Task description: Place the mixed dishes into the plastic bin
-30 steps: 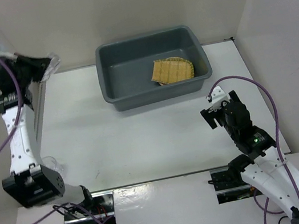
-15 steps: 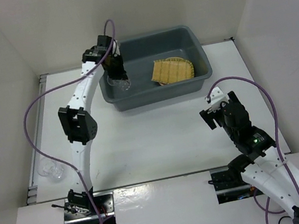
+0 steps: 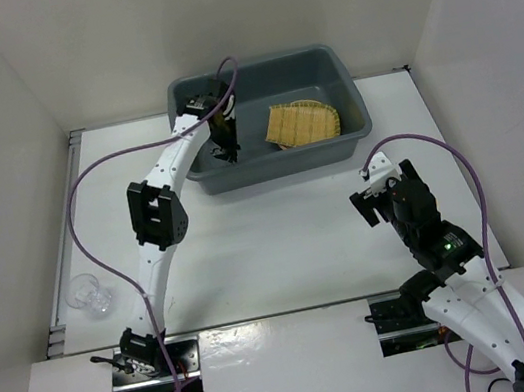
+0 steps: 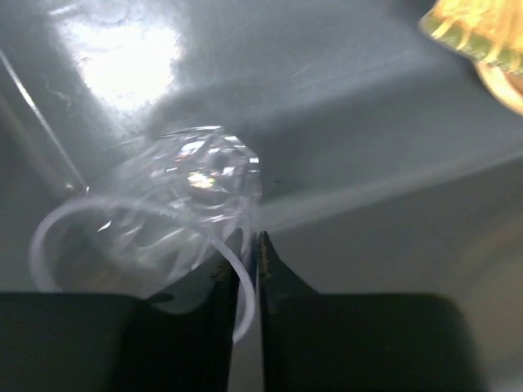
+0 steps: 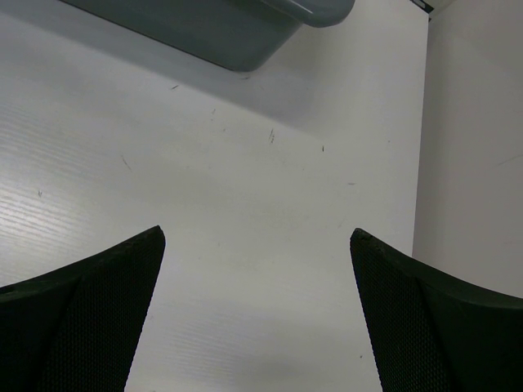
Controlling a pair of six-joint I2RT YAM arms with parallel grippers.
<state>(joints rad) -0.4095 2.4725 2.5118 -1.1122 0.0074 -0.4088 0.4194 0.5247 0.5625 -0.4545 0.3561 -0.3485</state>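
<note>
Bright, even light from above fills the top view; the white table (image 3: 279, 234) carries only faint, soft shadows. In the left wrist view a strong white glare lies on the floor of the grey bin (image 4: 368, 122), and the clear glass cup (image 4: 196, 184) is blurred. The right wrist view is sharp, with a soft shadow beside the bin.

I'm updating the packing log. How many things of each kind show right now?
Grey bin: 1
Clear glass cups: 2 (bin cup, table cup)
Yellow woven tray: 1
Plates: 0 for certain; only a blurred tan edge beside the tray
Total: 4
</note>
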